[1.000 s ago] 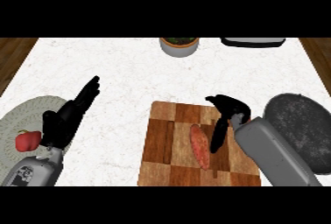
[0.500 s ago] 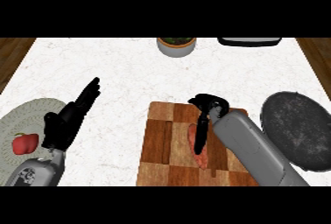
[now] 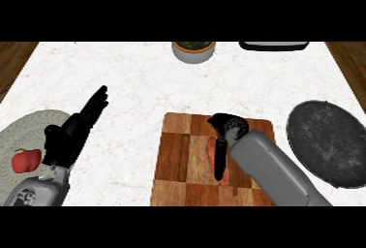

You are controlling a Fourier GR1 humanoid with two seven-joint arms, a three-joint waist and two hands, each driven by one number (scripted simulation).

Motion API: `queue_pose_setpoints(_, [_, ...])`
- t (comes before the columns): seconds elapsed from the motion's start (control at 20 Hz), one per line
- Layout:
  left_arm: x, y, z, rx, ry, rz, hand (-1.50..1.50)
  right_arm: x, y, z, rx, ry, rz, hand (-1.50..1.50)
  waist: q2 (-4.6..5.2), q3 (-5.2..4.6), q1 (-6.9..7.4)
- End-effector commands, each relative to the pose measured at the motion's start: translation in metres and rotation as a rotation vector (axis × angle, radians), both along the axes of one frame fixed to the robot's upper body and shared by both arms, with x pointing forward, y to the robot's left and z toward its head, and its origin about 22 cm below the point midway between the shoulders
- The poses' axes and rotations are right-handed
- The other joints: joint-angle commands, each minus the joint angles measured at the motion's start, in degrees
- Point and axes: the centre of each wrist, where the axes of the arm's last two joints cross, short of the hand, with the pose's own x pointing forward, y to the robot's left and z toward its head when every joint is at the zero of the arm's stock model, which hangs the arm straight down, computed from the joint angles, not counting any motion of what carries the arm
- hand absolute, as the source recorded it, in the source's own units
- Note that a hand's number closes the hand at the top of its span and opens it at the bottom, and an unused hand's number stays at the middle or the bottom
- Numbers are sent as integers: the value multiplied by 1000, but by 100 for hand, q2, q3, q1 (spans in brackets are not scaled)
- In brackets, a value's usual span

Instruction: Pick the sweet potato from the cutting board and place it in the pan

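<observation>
The sweet potato (image 3: 212, 156), long and reddish-orange, lies lengthwise on the wooden cutting board (image 3: 178, 164) at centre. My right hand (image 3: 229, 127) sits on top of it, fingers (image 3: 222, 157) curled down along it and hiding most of it. Only the potato's left edge and near tip show, and it still rests on the board. The dark round pan (image 3: 328, 141) lies on the counter just right of the board. At the left, my left hand (image 3: 71, 135) rests open with its fingers pointing up, beside a plate.
A pale round plate (image 3: 22, 131) at the left edge holds a red fruit (image 3: 25, 160). A bowl with dark contents (image 3: 193, 49) stands at the back centre. A dark tray (image 3: 275, 45) sits at the back right. Wooden floor shows past both sides of the counter.
My right hand has moved left from beside the pan onto the sweet potato and closed down over it. The left hand has barely shifted.
</observation>
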Motion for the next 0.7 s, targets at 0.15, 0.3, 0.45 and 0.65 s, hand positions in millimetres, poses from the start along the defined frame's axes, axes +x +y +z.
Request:
queue_pose_setpoints(0.15, [9, 5, 16, 1, -7, -3, 0, -9, 5, -10, -160, 40, -13, -150, 6, 3, -1])
queue_pose_setpoints(0.3, [1, -3, -7, 11, -2, 0, 0, -20, 12, -18, -142, 43, -28, -150, 7, 2, -2])
queue_pose_setpoints(0.45, [-6, 2, 16, 11, -15, 8, 0, -20, -1, -32, -159, 31, -47, -150, 6, 4, 39])
queue_pose_setpoints(0.65, [12, -7, -2, 7, -12, 6, 0, -24, 3, -40, -124, 89, -14, -150, 17, 2, -10])
